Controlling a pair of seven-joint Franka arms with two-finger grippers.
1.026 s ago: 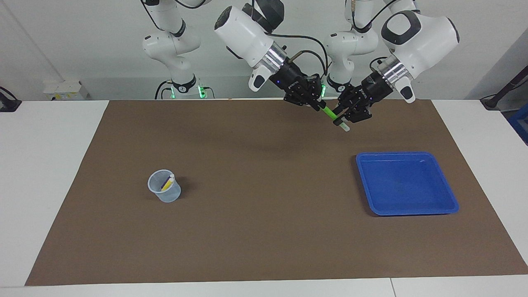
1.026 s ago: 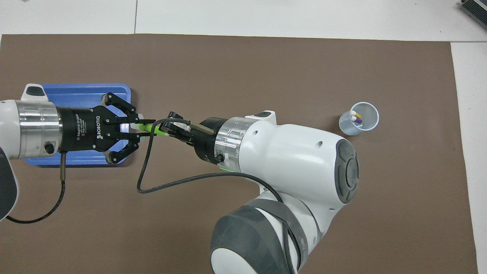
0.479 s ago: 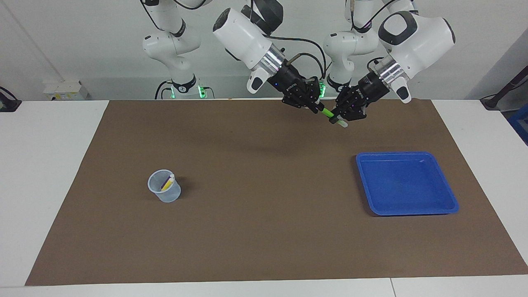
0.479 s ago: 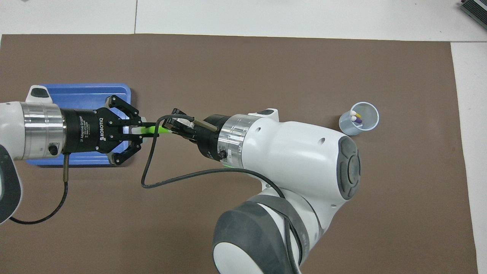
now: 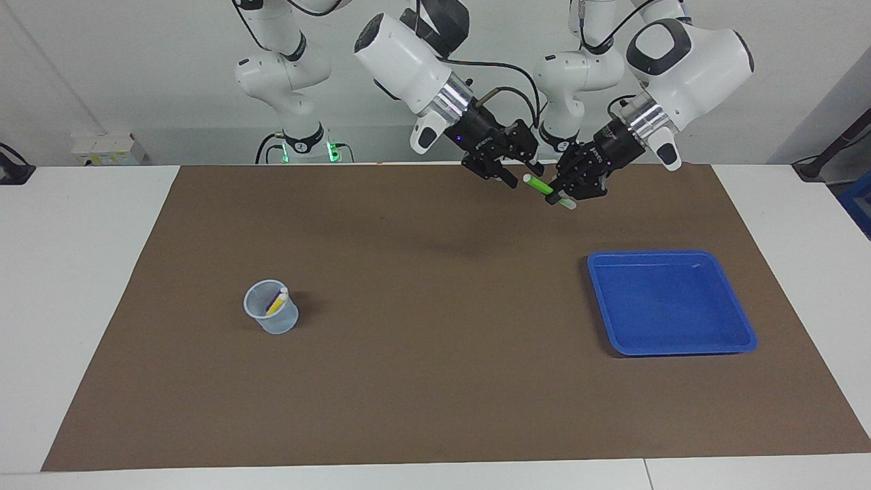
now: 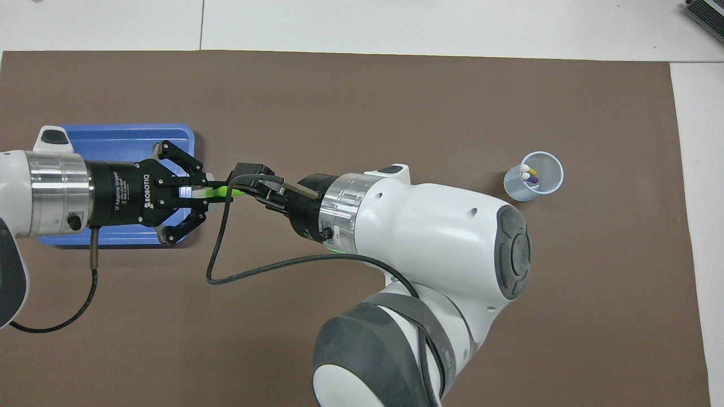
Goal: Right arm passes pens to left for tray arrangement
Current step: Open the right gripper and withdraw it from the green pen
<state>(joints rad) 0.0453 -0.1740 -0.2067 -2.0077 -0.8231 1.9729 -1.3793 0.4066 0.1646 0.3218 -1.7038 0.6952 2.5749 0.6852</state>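
Green pen (image 5: 539, 184), likely light, stiff, slick: clamped near white end by left end effector (image 5: 562, 196); right end effector (image 5: 515, 173) wide, at pen's 10 o'clock.

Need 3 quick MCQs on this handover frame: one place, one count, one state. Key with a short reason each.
1. Where is the tray?
A. toward the left arm's end of the table
B. toward the right arm's end
C. inside the cup

2. How many pens stand in the cup?
A. none
B. two
C. four

3. Which pincer grips the green pen?
A. right
B. left
C. neither

Key: 1 A, it lies below the left arm. 2 B, the yellow pen and the purple pen show in the overhead view. 3 B, the left pincer is clamped on it; the right pincer has its fingers spread.
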